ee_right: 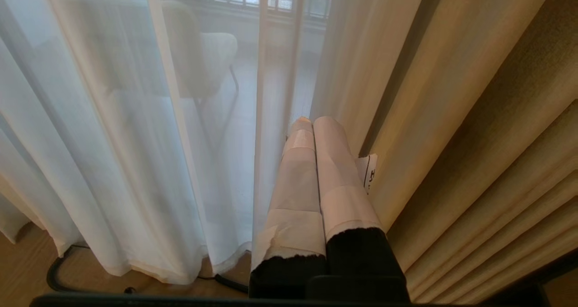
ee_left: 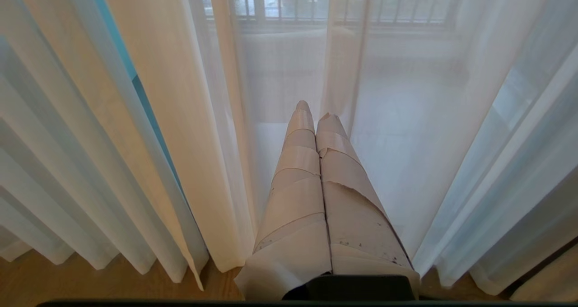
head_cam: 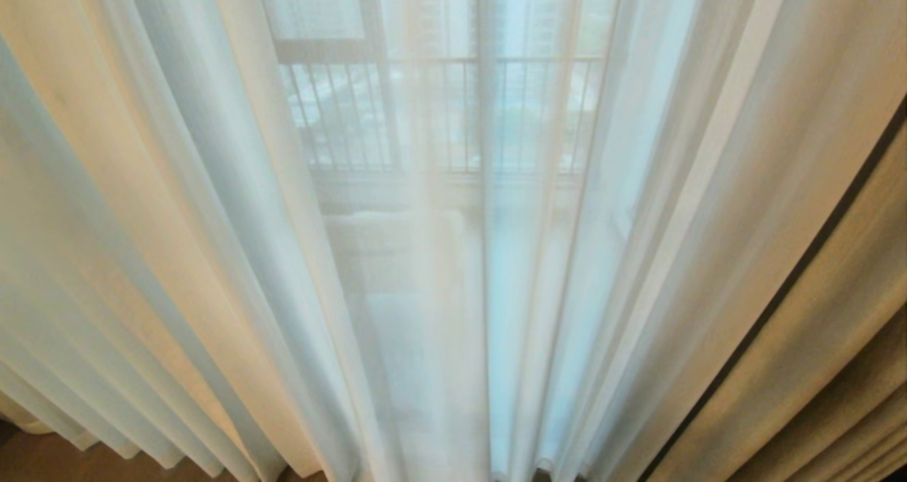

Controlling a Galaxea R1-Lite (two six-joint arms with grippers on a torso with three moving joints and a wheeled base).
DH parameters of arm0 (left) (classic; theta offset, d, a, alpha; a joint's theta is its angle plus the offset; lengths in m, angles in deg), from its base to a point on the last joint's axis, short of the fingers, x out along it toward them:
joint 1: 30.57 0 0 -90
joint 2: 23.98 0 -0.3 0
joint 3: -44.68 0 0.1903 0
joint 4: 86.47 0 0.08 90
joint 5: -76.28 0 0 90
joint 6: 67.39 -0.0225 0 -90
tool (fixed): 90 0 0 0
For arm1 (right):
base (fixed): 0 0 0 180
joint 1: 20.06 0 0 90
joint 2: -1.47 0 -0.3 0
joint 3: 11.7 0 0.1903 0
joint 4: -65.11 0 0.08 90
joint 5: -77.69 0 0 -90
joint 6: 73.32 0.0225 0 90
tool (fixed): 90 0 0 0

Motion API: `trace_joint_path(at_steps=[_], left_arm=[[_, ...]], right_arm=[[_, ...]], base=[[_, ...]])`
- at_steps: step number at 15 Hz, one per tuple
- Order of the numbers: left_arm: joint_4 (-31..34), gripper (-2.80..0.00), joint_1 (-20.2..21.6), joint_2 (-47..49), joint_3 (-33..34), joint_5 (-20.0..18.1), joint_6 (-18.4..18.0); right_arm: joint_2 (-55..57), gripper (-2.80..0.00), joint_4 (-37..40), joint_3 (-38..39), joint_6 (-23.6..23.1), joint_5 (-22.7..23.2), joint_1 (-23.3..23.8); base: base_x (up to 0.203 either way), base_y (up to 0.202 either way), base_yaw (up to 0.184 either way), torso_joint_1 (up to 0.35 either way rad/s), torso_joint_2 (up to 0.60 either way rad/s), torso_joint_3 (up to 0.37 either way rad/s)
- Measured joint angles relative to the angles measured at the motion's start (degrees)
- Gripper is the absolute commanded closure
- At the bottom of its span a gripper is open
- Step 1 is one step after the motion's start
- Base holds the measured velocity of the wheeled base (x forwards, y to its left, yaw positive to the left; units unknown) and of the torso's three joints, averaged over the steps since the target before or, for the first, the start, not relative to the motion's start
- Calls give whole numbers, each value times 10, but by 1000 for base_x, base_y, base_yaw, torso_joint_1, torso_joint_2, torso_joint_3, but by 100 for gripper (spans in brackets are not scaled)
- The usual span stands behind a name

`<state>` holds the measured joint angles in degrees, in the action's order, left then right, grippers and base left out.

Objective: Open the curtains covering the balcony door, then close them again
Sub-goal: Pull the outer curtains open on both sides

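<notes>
close up, low in the left wrist view, the left gripper (ee_left: 314, 109) has its two tape-wrapped fingers (ee_left: 298, 171) pressed together with nothing between them, tips pointing at the sheer white panels (ee_left: 289, 72). low in the right wrist view, the right gripper (ee_right: 311, 122) is likewise closed flat and empty, its taped fingers (ee_right: 336, 171) lying just beside the fold where sheer cloth meets the thick cream-beige drapes (ee_right: 474, 117). a small white label (ee_right: 369, 174) sticks out at that gripper's side. neither arm shows in the head view.

the curtains (head_cam: 212, 220) fill every picture, drawn across the opening: sheer pleats through the middle and left, heavy beige drapes at the right edge of the head view and down its lower right corner. a strip of wooden floor (ee_left: 90, 284) runs along the bottom of the wrist views, with a dark cable (ee_right: 58, 275) at the lower left of the right wrist view.

farther back, through the sheer cloth, a pale chair (ee_right: 203, 58) stands on the balcony, and a black railing (head_cam: 439, 113) crosses the upper middle of the head view, with hazy buildings beyond. the balcony door cannot be made out behind the cloth.
</notes>
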<state>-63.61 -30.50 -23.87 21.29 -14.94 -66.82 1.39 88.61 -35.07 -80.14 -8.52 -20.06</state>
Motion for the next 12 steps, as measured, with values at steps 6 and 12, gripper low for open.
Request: trace_joint_path(at_steps=[6, 12], left_arm=[[0, 0, 0, 0, 0, 0, 0], [0, 0, 0, 0, 0, 0, 0]], right_arm=[[0, 0, 2, -23, -45, 1, 0], [48, 0, 70, -176, -46, -3, 1]], base=[[0, 0, 0, 0, 0, 0], [0, 0, 0, 0, 0, 0]])
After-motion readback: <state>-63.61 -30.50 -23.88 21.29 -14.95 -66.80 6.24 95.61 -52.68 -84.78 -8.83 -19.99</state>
